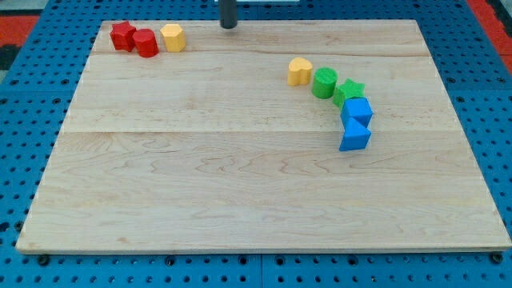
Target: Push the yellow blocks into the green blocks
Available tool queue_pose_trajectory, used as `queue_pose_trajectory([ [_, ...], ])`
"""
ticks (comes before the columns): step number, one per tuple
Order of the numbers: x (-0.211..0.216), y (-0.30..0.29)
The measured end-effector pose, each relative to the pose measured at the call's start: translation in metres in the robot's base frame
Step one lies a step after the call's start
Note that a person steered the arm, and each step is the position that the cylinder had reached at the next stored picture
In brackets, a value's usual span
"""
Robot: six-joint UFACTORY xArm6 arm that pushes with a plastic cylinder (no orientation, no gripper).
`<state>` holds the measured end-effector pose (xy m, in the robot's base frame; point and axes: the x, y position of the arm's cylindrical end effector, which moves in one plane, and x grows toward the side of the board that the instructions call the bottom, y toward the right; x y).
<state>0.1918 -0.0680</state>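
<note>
A: Where is my tip [229, 26]?
B: At the view's top edge of the table [240, 184], right of the yellow hexagonal block [173, 38], apart from it.
A: The other yellow block [300, 71]?
B: Just beside the green cylinder [325, 82], which touches the green star [349, 91].

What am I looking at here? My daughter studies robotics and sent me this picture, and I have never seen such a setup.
There is one picture, from a single camera looking down at an angle on a wooden board lying on a blue perforated table. The dark rod at the view's top is the end of a robot arm; its tip has no claw and holds nothing, it only pushes blocks. On the board lie small coloured blocks. At top left: a red star, a red cylinder and a yellow block in a row. At right: a yellow heart beside a green cylinder, then a green star and two blue blocks. The tip stands to the right of the left yellow block, touching nothing.
</note>
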Motion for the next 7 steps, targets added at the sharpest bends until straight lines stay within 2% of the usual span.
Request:
queue_pose_trajectory([
  [2,-0.001,-0.093],
  [3,0.031,-0.088],
  [5,0.111,0.007],
  [7,0.09,-0.06],
])
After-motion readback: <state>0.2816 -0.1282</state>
